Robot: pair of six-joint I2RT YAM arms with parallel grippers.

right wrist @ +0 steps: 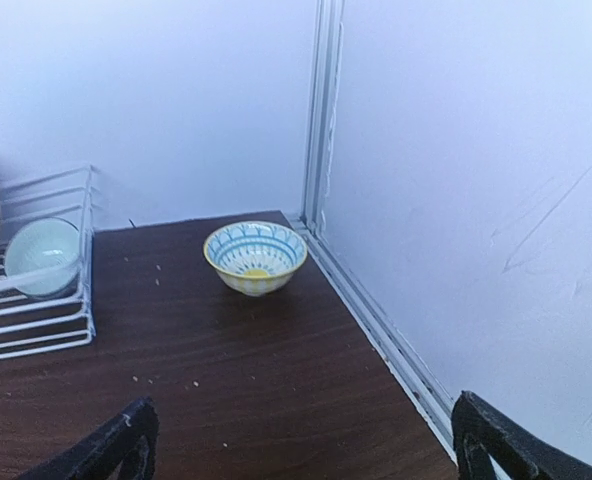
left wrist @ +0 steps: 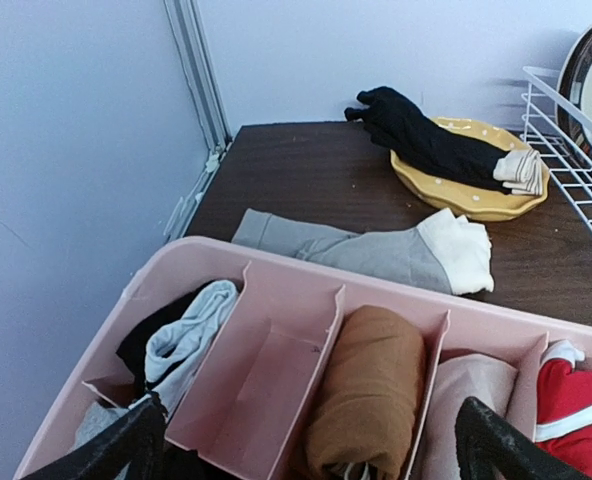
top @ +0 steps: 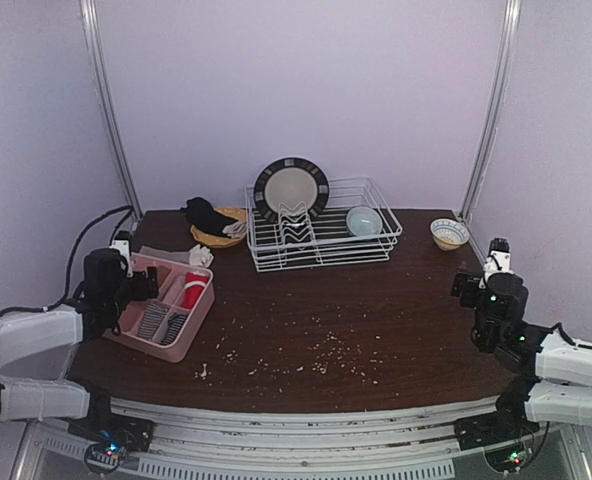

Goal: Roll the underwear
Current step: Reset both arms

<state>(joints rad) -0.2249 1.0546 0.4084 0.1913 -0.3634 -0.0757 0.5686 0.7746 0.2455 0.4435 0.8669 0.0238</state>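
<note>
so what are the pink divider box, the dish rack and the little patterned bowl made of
The pink divider box looks like matte moulded plastic: thin even walls, uniform colour. The dish rack seems to be white-coated metal wire: thin straight rods. The patterned bowl is probably glazed ceramic, smooth with painted blue lines, though plastic is possible.

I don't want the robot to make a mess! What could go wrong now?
The open left hand hangs right over the pink organizer tray; dipping down, it might snag a divider or pull out the brown roll. The grey garment lies behind the tray, so reaching for it could shove the tray. Crumbs on the table could stick to the cloth.
</note>
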